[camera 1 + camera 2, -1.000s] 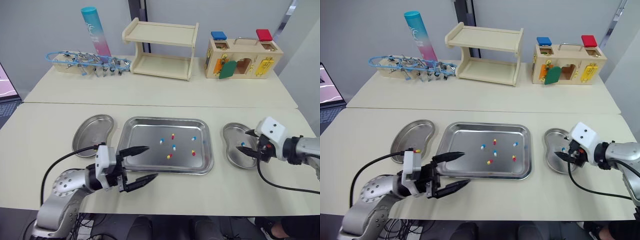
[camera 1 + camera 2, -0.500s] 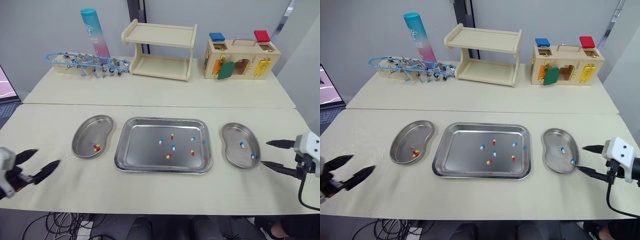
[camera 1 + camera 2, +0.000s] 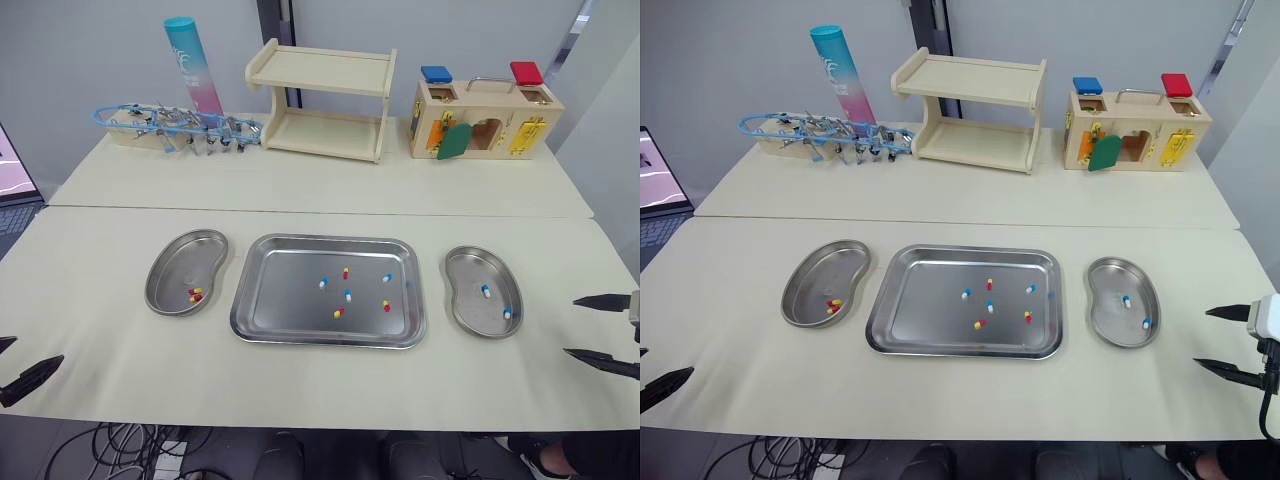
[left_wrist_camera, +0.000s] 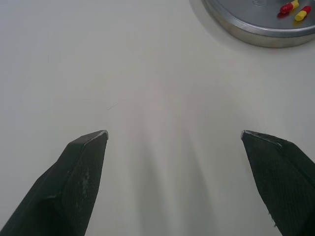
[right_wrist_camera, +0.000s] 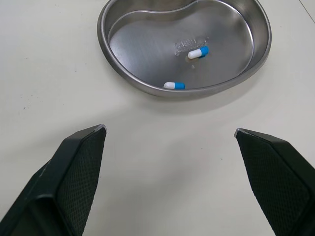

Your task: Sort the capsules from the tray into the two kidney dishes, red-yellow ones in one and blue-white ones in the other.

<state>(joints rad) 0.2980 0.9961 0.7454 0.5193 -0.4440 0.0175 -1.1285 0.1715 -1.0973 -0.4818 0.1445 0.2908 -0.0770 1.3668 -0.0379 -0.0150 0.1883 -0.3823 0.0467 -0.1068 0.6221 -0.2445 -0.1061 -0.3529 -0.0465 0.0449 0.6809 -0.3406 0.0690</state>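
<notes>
The steel tray [image 3: 262,300] lies at the table's middle with several loose capsules, red-yellow [image 3: 339,312] and blue-white [image 3: 347,295]. The left kidney dish [image 3: 178,262] holds two red-yellow capsules [image 3: 195,295]. The right kidney dish [image 3: 470,270] holds two blue-white capsules [image 5: 198,52]. My left gripper [image 3: 35,350] hangs open and empty at the front left edge, well left of its dish [image 4: 256,37]. My right gripper [image 3: 570,326] stands open and empty to the right of the right dish [image 5: 147,39].
Along the back of the table stand a wooden shelf [image 3: 322,98], a blue-pink tube [image 3: 192,62], a rack of blue tools [image 3: 170,125] and a wooden lock box [image 3: 485,118]. A laptop edge [image 3: 10,165] shows at far left.
Both arms drew outward. The left gripper left the tray's front left corner for the table's left edge. The right gripper backed off the right dish, where two blue-white capsules now show.
</notes>
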